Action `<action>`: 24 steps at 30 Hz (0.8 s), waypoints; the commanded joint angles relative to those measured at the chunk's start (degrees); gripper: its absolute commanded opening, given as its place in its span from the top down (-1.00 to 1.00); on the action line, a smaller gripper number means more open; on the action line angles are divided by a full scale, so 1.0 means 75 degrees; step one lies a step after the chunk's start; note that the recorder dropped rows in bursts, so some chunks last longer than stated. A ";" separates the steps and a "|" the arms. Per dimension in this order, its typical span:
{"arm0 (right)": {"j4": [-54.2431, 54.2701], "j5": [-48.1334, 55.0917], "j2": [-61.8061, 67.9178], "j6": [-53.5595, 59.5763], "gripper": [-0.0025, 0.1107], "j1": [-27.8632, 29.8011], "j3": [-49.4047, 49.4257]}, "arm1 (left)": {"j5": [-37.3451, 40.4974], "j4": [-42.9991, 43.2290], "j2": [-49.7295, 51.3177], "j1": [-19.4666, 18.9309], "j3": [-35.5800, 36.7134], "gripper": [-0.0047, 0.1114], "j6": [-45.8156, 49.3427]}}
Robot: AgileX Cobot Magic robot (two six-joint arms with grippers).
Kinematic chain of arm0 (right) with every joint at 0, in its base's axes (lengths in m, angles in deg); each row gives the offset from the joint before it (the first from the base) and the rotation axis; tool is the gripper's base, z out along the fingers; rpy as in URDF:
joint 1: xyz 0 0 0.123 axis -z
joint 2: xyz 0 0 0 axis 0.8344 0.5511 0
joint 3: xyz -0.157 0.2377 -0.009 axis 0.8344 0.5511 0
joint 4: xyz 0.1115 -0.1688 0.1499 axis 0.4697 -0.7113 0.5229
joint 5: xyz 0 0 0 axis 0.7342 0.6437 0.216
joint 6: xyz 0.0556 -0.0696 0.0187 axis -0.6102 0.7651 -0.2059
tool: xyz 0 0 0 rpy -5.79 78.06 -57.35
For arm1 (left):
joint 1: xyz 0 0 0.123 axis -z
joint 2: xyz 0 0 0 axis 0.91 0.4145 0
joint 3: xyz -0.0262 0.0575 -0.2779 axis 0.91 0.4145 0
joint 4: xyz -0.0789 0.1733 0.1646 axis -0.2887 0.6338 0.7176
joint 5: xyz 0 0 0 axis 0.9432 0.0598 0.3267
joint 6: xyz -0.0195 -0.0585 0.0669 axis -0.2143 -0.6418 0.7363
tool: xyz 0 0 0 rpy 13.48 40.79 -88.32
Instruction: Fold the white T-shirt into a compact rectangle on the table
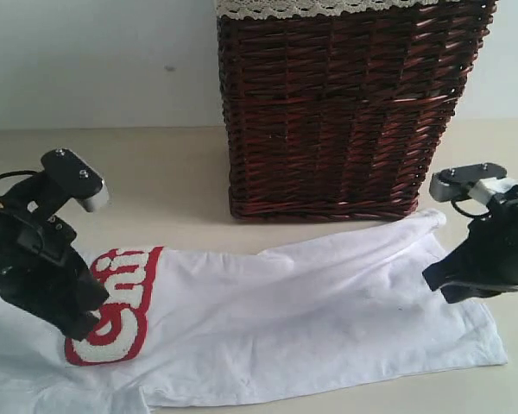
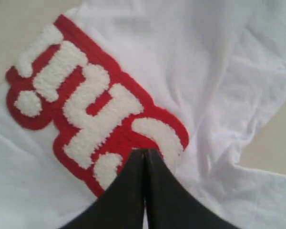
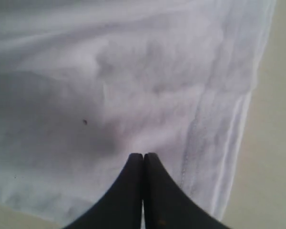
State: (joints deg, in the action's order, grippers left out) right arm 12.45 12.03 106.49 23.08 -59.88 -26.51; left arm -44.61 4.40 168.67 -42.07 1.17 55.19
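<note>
White T-shirt [image 1: 328, 319] lies on cream table [image 1: 173, 172] before pale wall [image 1: 86, 60].

The white T-shirt [image 1: 328, 319] was cut off at the exterior view's bottom left corner. The left gripper [image 1: 79, 326] hid part of its lettering [image 1: 121, 297], and the wicker basket [image 1: 345, 112] was cropped on top.

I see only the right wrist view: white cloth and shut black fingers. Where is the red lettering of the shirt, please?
Observer: At the left end of the white T-shirt in the exterior view, under the left gripper.
Operator: Is that gripper open?
Observer: No, its jaws are shut, tips over the lettering.
Operator: What stands behind the shirt?
Observer: A dark wicker basket on the table, close to the shirt's back edge.
</note>
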 commanded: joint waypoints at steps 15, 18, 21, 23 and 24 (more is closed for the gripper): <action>-0.3995 0.3079 0.0298 -0.4529 0.96 -0.0007 0.0690 | 0.0282 -0.0158 0.0026 -0.1087 -0.0182 0.92 -0.0981; -0.3879 0.2691 -0.0253 -0.4460 0.96 -0.0007 0.0703 | 0.0521 -0.0175 0.0011 -0.1087 -0.0182 0.92 -0.0981; -0.3616 0.2488 -0.0731 -0.4154 0.96 -0.0007 0.0591 | 0.0659 -0.0157 -0.0004 -0.1087 -0.0182 0.92 -0.0981; -0.3401 0.2419 -0.1053 -0.3908 0.96 -0.0007 0.0482 | 0.0735 -0.0104 -0.0004 -0.1087 -0.0182 0.92 -0.0981; -0.3275 0.2369 -0.1227 -0.3736 0.96 -0.0007 0.0448 | 0.0735 -0.0104 -0.0004 -0.1087 -0.0182 0.92 -0.0981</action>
State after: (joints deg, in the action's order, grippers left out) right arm -14.33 31.14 100.50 -8.19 -60.10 -22.00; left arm -39.76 3.72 168.80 -49.94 0.02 48.23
